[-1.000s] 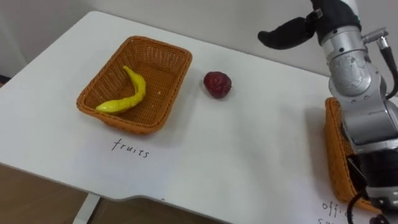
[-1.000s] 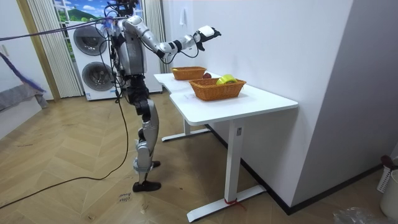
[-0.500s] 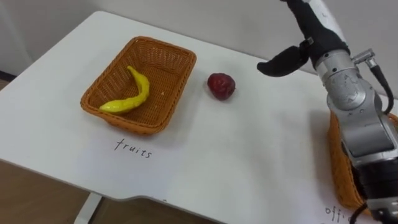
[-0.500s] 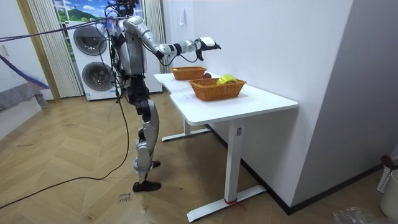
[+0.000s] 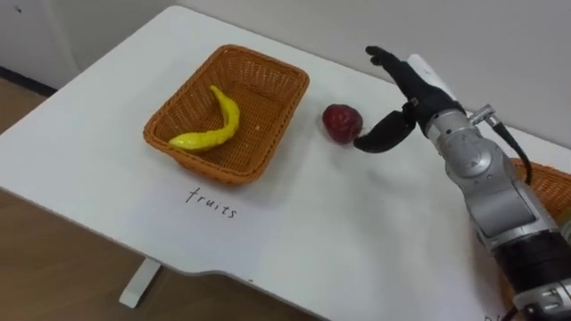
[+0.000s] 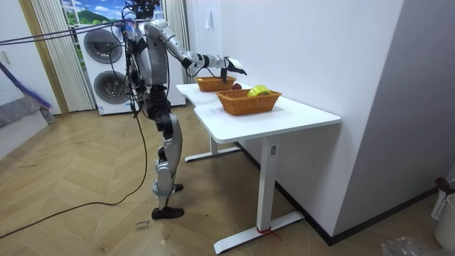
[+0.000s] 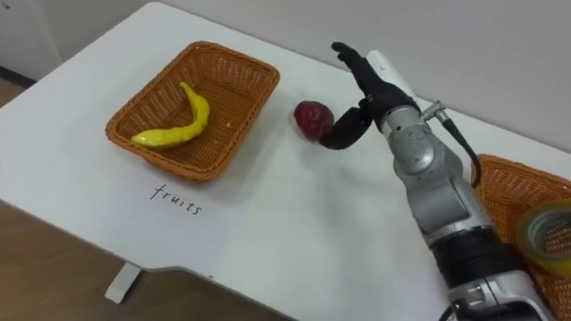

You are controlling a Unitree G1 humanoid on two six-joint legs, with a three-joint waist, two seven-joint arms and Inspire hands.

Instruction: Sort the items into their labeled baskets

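Centre frame: my right hand (image 5: 417, 94), spread wide and empty, sits just beside the red fruit (image 5: 342, 122), thumb low, apparently to carry it left into the fruit basket (image 5: 282, 125).

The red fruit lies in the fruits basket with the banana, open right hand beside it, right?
No: the left eye view shows the red fruit on the table, outside the fruits basket. The banana is in it; the open right hand is beside the fruit.
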